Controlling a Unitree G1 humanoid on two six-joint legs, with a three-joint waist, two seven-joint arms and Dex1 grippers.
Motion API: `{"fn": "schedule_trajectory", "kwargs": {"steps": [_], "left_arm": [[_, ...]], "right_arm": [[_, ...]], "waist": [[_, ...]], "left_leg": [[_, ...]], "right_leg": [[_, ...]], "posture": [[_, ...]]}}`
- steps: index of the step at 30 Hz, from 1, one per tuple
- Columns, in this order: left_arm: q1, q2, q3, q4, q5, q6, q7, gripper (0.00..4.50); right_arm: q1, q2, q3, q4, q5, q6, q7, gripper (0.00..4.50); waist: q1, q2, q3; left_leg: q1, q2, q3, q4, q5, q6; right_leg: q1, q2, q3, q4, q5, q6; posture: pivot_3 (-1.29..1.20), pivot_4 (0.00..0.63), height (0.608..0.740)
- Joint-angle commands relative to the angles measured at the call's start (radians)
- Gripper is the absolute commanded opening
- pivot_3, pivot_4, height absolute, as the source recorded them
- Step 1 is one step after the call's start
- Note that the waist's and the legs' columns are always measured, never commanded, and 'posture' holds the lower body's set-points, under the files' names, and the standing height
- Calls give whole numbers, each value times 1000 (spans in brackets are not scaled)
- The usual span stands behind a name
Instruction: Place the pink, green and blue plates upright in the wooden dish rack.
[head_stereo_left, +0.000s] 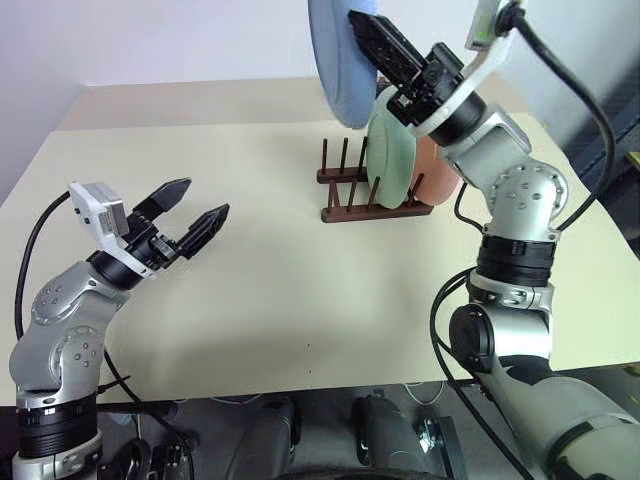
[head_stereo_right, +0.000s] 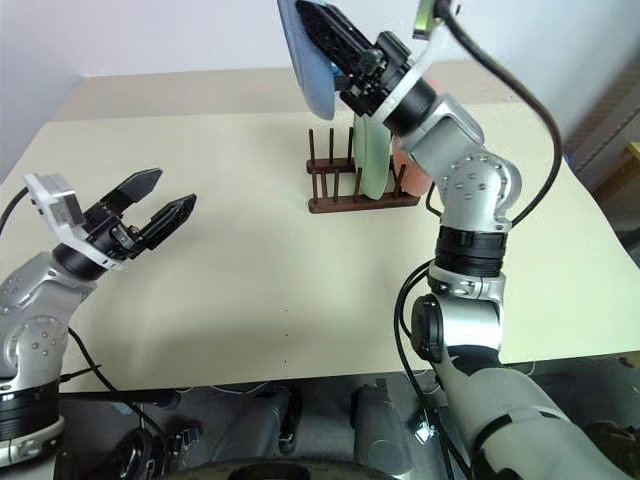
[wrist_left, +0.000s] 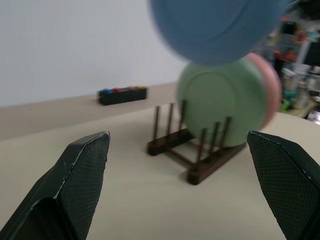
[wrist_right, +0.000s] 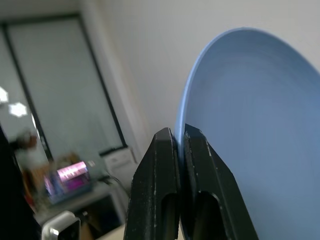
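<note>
Between the right jaws (wrist_right: 179, 137), blue plate (wrist_right: 260, 130) rim pinched.

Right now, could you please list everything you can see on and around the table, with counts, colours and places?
Blue plate: one, light blue, held in the air above the rack.
Green plate: one, mint green, upright in the rack.
Pink plate: one, salmon pink, upright in the rack behind the green one.
Wooden dish rack: one, dark brown, far part of the table.
Button box: one, black with coloured buttons, far edge.
Table: one, cream.
Left gripper: fingers open, empty, over the table.
Right gripper: fingers shut on the blue plate's rim.
</note>
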Motion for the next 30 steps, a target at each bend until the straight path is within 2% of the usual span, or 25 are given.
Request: {"fn": "schedule_trajectory", "kwargs": {"steps": [1, 5, 11, 28, 30], "left_arm": [[-8, 58, 19, -110, -66, 15, -50, 4467], [8, 94, 3, -131, -58, 11, -83, 4467], [5, 89, -26, -142, -23, -6, -69, 4467], [-1, 94, -46, -156, 13, -12, -60, 4467], [1, 93, -43, -149, 5, -3, -59, 4500]], "right_arm": [[21, -36, -63, 44, 106, 101, -43, 0], [34, -30, -106, 80, 186, 157, -96, 0], [42, -26, -112, 130, 199, 158, -121, 0], [96, -33, -6, 166, 37, 81, -115, 0], [103, -32, 6, 160, 28, 84, -105, 662]], "waist": [[-1, 0, 0], [-3, 3, 1], [-1, 4, 1], [0, 4, 1], [1, 4, 1]], "left_leg": [[0, 0, 1, 0, 1, -2], [0, 0, 2, 0, 0, 1], [0, 0, 2, 0, -1, 2], [0, 0, 2, 0, -1, 2], [0, 0, 2, 0, -1, 2]], "right_leg": [[0, 0, 1, 0, 0, 0], [0, 0, 1, -1, 0, 0], [0, 0, 1, 0, 0, 0], [0, 0, 1, 0, 0, 0], [0, 0, 1, 0, 0, 0]], "posture": [[0, 150, 740], [0, 150, 740], [0, 150, 740], [0, 150, 740], [0, 150, 740]]}}
